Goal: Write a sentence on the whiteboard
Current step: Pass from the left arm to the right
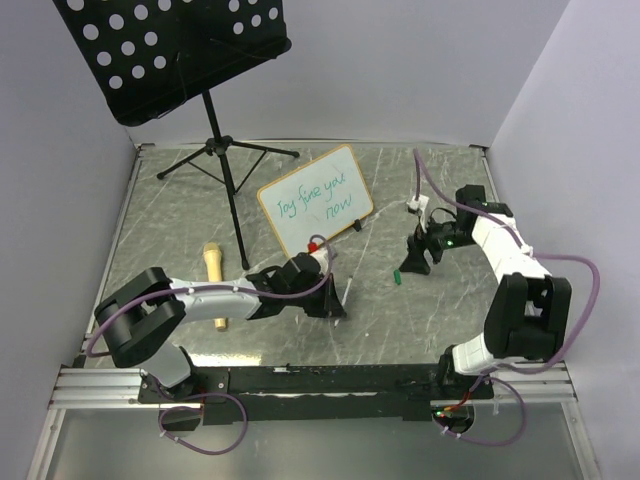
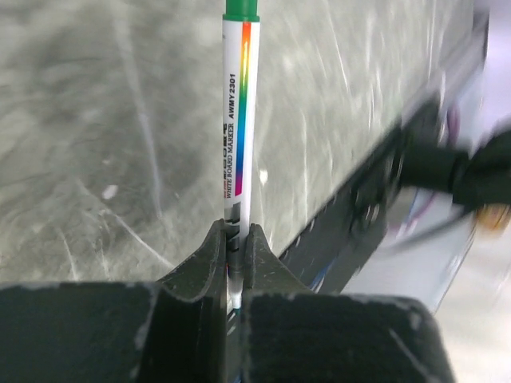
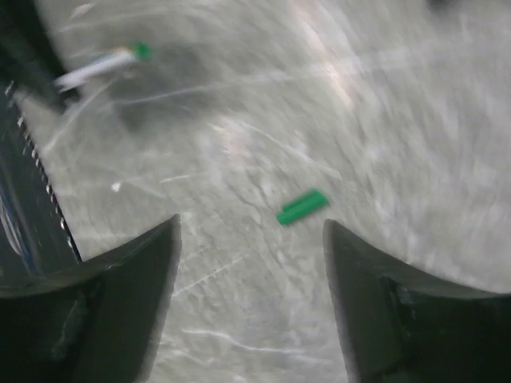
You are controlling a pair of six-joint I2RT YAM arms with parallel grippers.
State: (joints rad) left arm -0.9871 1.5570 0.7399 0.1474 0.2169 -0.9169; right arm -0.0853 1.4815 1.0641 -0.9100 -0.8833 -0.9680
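My left gripper (image 2: 234,236) pinched the marker (image 2: 239,120) tight. My right gripper (image 3: 251,239) hung spread above the green cap (image 3: 302,207) on the table (image 3: 399,120). The whiteboard (image 1: 315,200) leaned, already lettered, just behind my left. I reckoned I should straddle that cap squarely before closing.

Glossy marbled table (image 1: 420,320), wood-framed whiteboard (image 1: 315,205), matt perforated stand (image 1: 170,50), seemingly plastic green cap (image 3: 302,207).
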